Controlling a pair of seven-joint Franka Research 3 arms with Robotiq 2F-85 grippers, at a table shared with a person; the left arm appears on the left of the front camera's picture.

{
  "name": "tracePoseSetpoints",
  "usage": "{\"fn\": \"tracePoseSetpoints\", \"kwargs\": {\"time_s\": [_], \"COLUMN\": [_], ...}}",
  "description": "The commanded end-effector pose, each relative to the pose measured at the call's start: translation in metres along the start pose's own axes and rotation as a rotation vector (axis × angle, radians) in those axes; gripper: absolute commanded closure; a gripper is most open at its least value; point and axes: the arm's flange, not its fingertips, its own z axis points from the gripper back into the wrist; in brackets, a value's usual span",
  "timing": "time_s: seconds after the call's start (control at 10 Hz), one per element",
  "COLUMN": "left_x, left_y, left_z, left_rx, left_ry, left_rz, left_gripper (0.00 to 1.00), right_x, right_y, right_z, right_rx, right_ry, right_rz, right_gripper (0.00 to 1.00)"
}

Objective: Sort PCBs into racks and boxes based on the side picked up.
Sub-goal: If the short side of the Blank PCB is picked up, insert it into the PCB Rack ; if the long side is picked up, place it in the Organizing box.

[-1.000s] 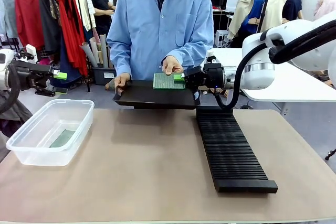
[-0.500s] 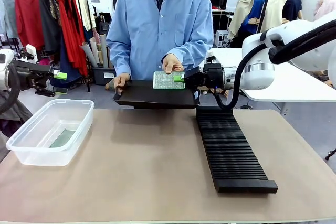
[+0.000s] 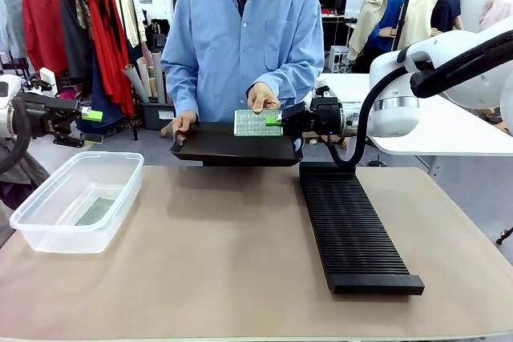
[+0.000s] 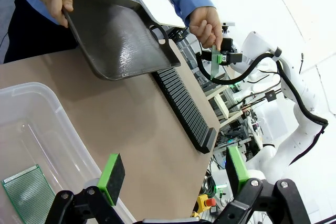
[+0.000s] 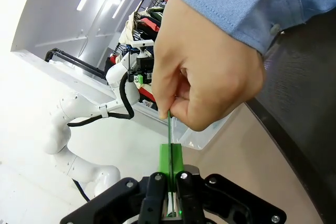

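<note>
By the left edge of the bench [image 3: 208, 270] the left tool [image 4: 173, 170] hangs spread and empty near the clear box [image 3: 100, 154], where one PCB [image 4: 29, 195] already lies, while over the far edge the right tool [image 3: 275, 119] pinches a second PCB [image 3: 252, 123] that the person's hand [image 3: 262, 98] also holds, and the rack [image 3: 353, 230] at right looks unfilled, so most sorting seems left.

Two PCBs: one PCB [image 3: 255, 122] just above centre, another PCB [image 3: 96, 211] at lower left. One rack [image 3: 353, 230], right of centre. One tub [image 3: 56, 238], lower left. One tray [image 3: 232, 148], upper centre. Two grippers: the left gripper [image 3: 92, 115] at the left edge, the right gripper [image 3: 275, 119] near centre. One person, two hands: one hand [image 3: 262, 99] above centre, the other hand [image 3: 183, 124] left of it.
</note>
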Motion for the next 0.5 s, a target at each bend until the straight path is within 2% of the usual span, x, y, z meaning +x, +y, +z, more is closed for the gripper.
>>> {"fn": "tracePoseSetpoints", "kwargs": {"time_s": [0.0,0.4], "left_x": [-0.0001,-0.0001], "left_y": [-0.0008,-0.0008], "left_z": [0.0009,0.0009], "left_rx": [0.005,0.005], "left_ry": [0.004,0.004], "left_rz": [-0.003,-0.003], "left_gripper": [0.0,0.0], "right_x": [0.0003,0.0003], "right_y": [0.0005,0.0005], "right_z": [-0.0007,-0.0007], "right_rx": [0.001,0.001], "right_ry": [-0.002,-0.002], "right_rz": [0.001,0.001], "right_gripper": [1.0,1.0]}}
